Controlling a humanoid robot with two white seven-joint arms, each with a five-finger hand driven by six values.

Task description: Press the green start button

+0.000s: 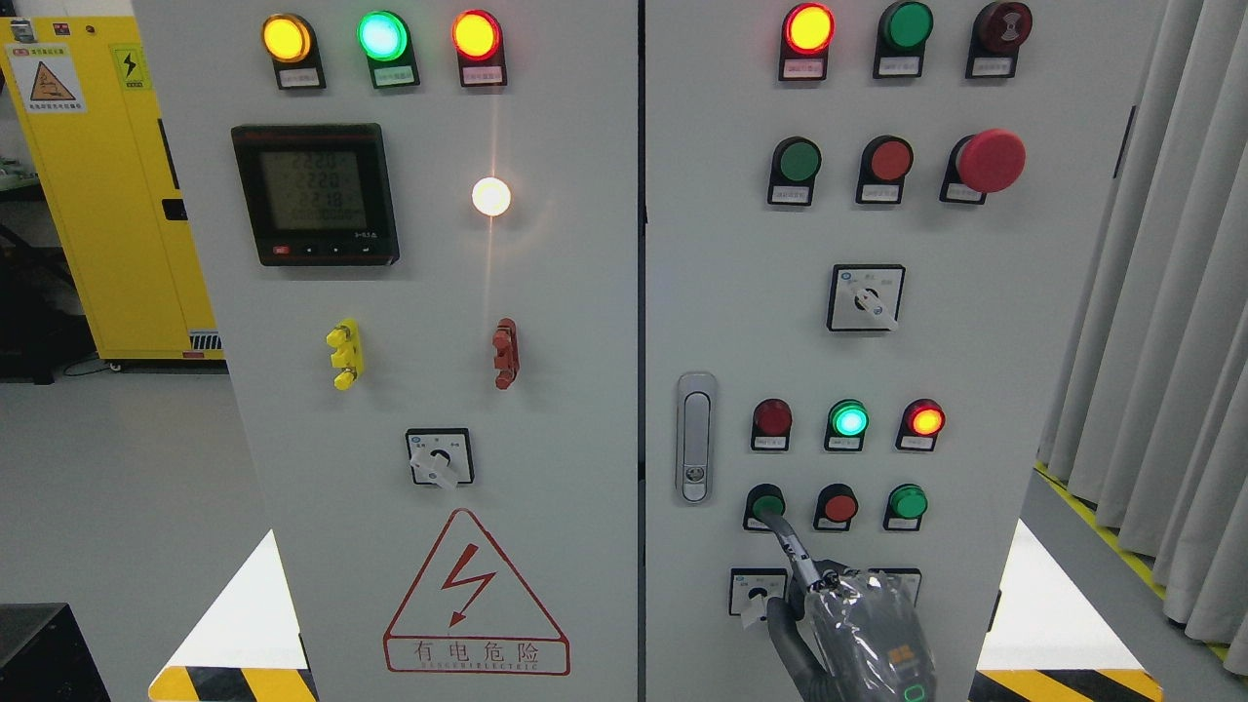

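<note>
Head view: right robot hand, grey and plastic-wrapped, rising from bottom edge; index finger extended, tip touching round green start button at left of lower button row on grey cabinet door; other fingers curled, grasping nothing.

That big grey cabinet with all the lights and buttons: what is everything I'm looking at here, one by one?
Cabinet: one, pale grey, two doors, fills the middle.
Indicator lamps: nine; lit ones include top-left yellow, green and red.
White light: one, glowing, left door.
Meter display: one, black, upper left door.
Push buttons: green and red upper right; green start button, red, green lower right.
Emergency stop: one, red mushroom, upper right.
Rotary switches: white knobs; two clear, e.g., more near the hand.
Door latch: one, silver, right door.
Warning triangle: one, red, lower left door.
Yellow cabinet: far left.
Curtain: grey, right.
Right hand: dark, one finger on the start button.
</note>
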